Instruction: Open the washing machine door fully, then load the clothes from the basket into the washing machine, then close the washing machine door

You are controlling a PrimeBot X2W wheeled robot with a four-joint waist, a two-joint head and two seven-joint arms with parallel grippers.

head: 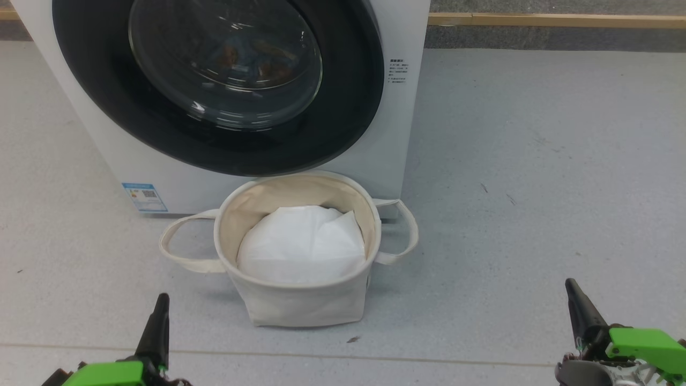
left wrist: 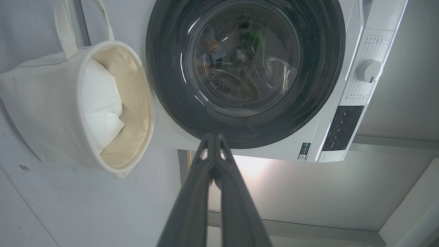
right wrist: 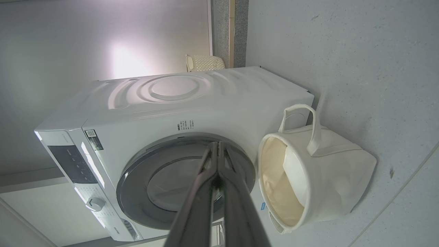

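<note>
So the door [head: 214, 139] on the washing machine [head: 399, 134] is shut flat against the front, and in the glass I can make out orange-brown bits of reflection. The basket [head: 300, 303] sits on the grey floor [head: 536, 161] right in front of the machine, just under the door, with white clothes [head: 300, 246] in it. My left gripper [head: 162, 298] and right gripper [head: 571, 283] hang low on either side, apart from the basket, both with fingers pressed together, holding nothing
</note>
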